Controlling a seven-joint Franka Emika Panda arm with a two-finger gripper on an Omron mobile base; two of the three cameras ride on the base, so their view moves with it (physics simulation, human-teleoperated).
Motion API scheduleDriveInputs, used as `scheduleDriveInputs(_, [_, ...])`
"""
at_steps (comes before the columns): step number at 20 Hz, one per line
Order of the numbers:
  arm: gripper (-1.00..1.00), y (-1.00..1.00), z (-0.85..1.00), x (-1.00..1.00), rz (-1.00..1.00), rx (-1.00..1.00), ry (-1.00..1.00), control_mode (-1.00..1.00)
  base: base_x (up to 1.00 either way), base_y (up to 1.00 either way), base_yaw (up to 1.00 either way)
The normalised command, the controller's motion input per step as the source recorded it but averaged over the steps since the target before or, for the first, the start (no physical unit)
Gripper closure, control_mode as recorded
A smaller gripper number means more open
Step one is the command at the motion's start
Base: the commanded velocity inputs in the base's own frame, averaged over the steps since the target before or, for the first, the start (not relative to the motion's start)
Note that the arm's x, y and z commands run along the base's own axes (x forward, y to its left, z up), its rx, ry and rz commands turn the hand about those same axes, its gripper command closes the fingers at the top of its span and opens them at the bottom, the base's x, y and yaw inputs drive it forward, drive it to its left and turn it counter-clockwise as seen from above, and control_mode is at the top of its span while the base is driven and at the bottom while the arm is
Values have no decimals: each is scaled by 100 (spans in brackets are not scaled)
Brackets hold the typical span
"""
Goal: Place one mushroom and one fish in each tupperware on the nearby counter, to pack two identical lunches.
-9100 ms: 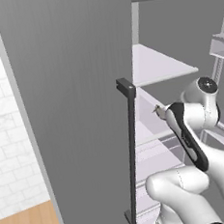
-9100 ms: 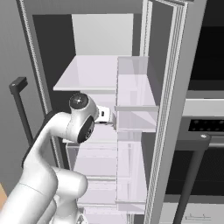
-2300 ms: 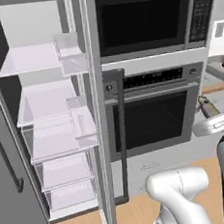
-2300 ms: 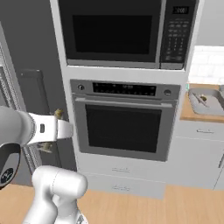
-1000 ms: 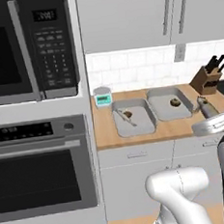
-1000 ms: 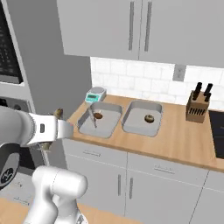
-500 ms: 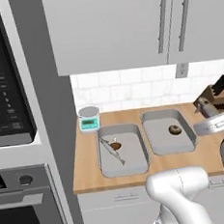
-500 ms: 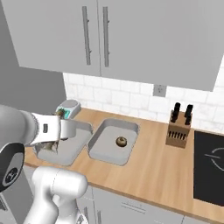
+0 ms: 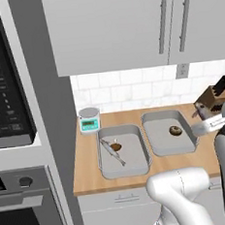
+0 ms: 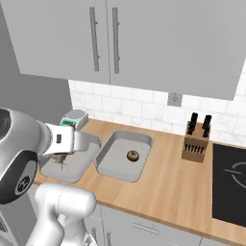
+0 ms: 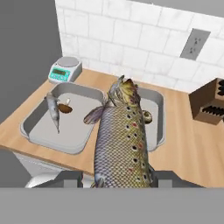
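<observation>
My gripper (image 11: 120, 178) is shut on a large brown spotted fish (image 11: 121, 139) that hangs in front of the hand, above the counter's front edge. The fish's end also pokes out beside the hand (image 9: 201, 111). Two grey tupperwares sit side by side on the wooden counter (image 11: 192, 144). The left tupperware (image 9: 137, 165) holds a small grey fish (image 9: 112, 153) and a brown mushroom (image 9: 116, 146). In the right tupperware (image 9: 159, 146) lies one mushroom (image 9: 174, 130). In the hand view the held fish partly hides that mushroom (image 11: 147, 116).
A small round scale with a teal display (image 9: 89, 120) stands behind the left tray. A knife block (image 10: 194, 143) stands at the right, with a black cooktop (image 10: 231, 178) beyond it. White wall cabinets (image 9: 125, 25) hang overhead; a microwave (image 9: 5, 90) flanks the counter's left.
The base drove along earlier, from the fridge to the counter; both base views have now hardly shifted and the counter with both trays sits in the same place. The large fish stays in my gripper.
</observation>
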Motion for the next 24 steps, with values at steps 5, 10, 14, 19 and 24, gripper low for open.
scheduleDriveInputs(5, [100,-5,-75,76,0,0,14,-100,0,0,0])
scheduleDriveInputs(10, [100,0,-76,93,0,0,19,-100,0,0,0])
scheduleDriveInputs(14, [100,-10,-59,93,4,1,2,-100,0,0,0])
scheduleDriveInputs(19, [100,-24,-57,89,6,3,-1,-100,0,0,0])
scheduleDriveInputs(24, [100,-24,-53,87,5,0,11,-100,0,0,0])
